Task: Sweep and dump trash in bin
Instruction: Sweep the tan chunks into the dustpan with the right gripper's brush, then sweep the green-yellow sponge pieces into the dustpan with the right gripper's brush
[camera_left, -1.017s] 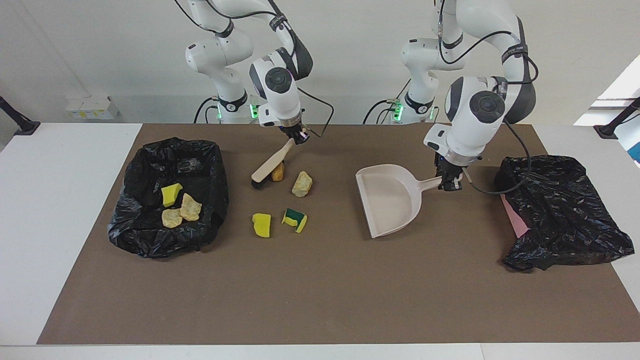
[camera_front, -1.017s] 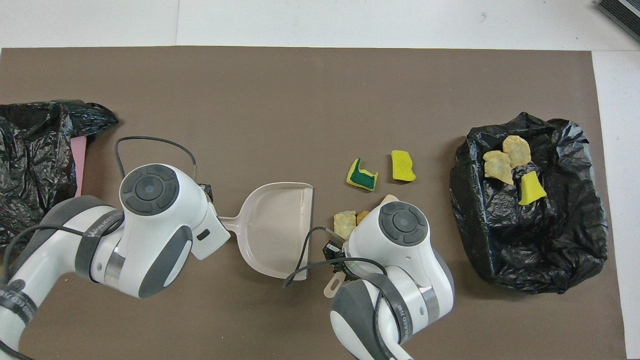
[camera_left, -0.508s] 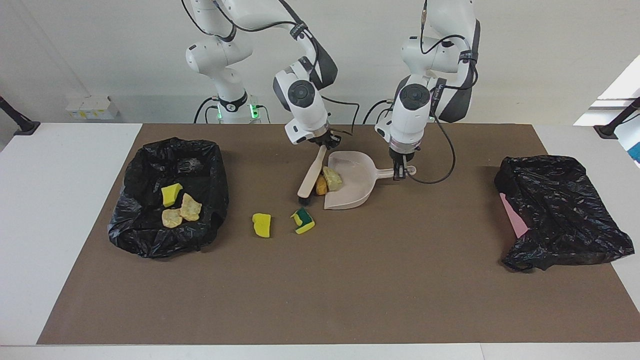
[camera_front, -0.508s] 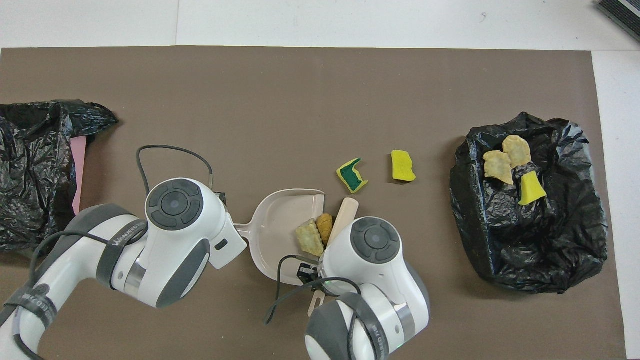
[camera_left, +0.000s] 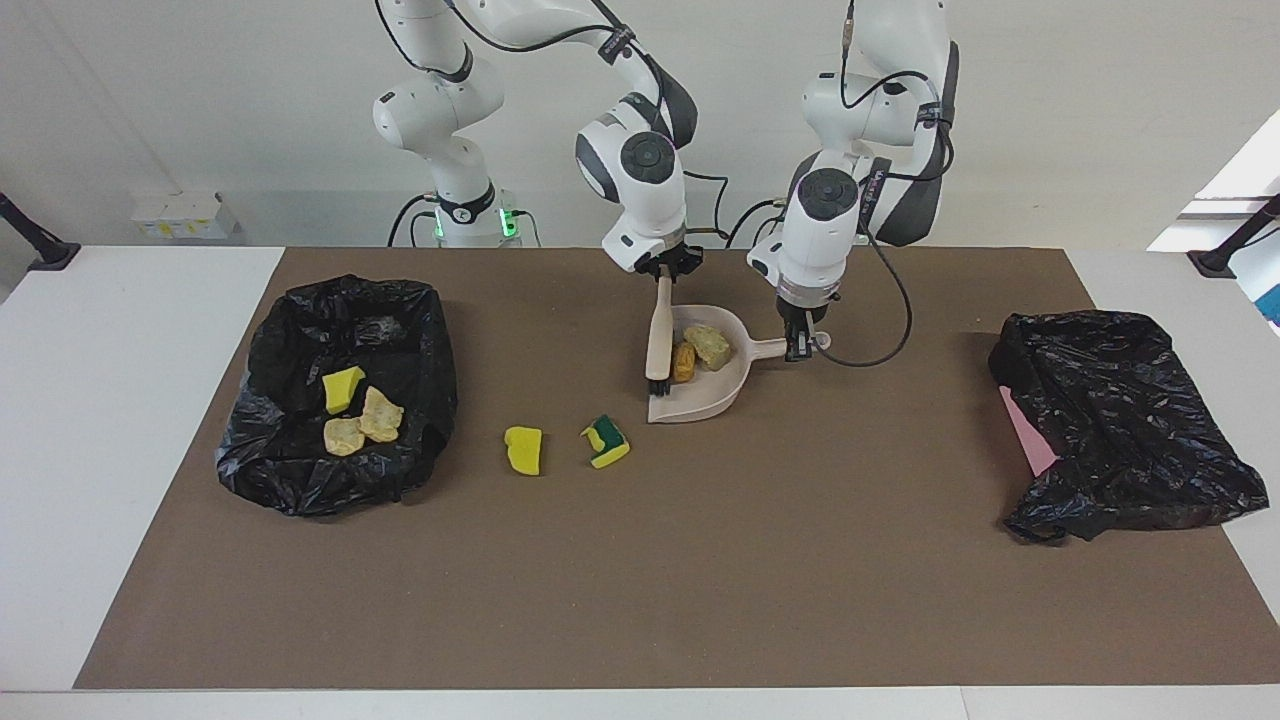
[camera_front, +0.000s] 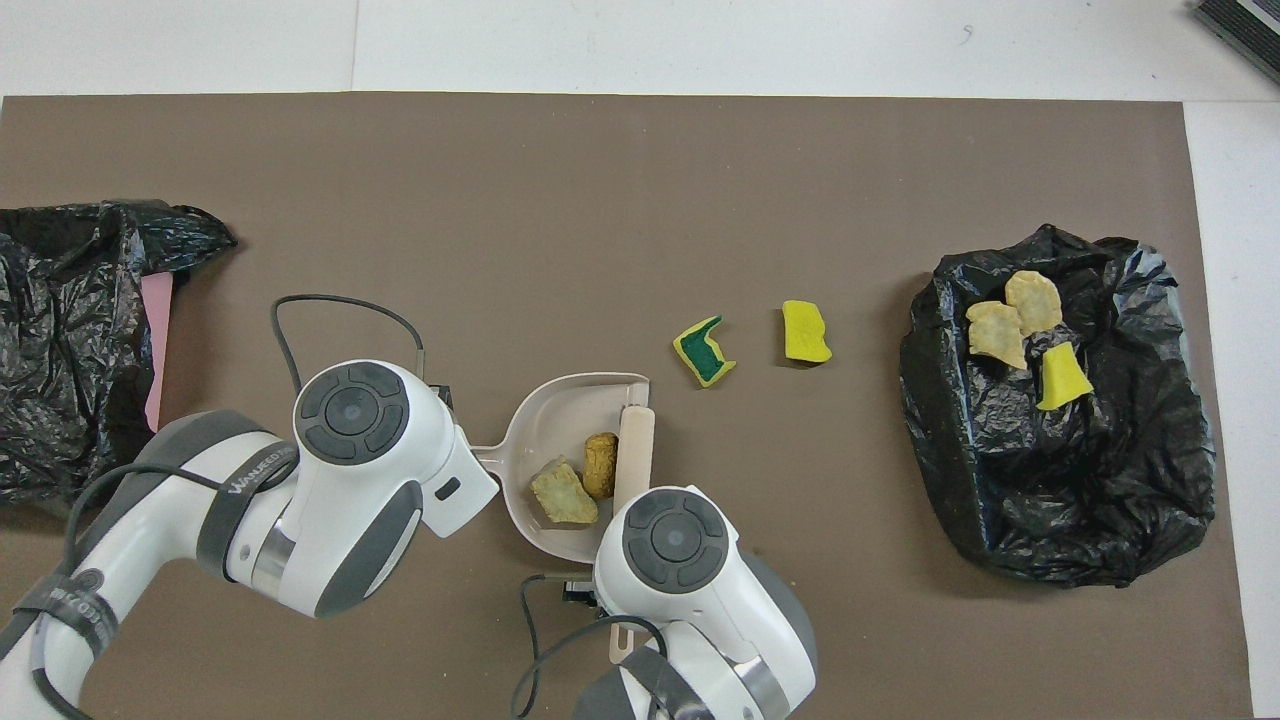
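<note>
I've got the right gripper (camera_left: 666, 272) clamped on the handle of the beige hand brush (camera_left: 658, 337), which is held nearly level with its dark bristles down at the open lip of the beige plastic dustpan (camera_left: 706, 395). My left gripper (camera_left: 797, 347) is closed on the dustpan's handle, and the pan sits flat on the brown mat (camera_left: 640, 580), close to the mat's edge on the robots' side, about midway along it. Inside the pan I see two pieces of trash: a brown lump (camera_left: 684, 361) right against the brush, and a beige crumbly chunk (camera_left: 707, 346) touching it, deeper in the pan toward the handle. Out on the mat, two more pieces lie loose, farther from the robots than the pan: a yellow-green sponge scrap (camera_left: 605, 441) near the pan's lip, and a plain yellow sponge bit (camera_left: 523, 449) beside it toward the right arm's end. At that end sits the bin lined with a black plastic bag (camera_left: 300, 470), holding one yellow sponge piece (camera_left: 342, 388) and two beige chunks (camera_left: 362, 423) touching each other. A second crumpled black bag (camera_left: 1130, 430) lies at the left arm's end of the mat, with a pink edge (camera_left: 1028, 432) showing beneath it.
</note>
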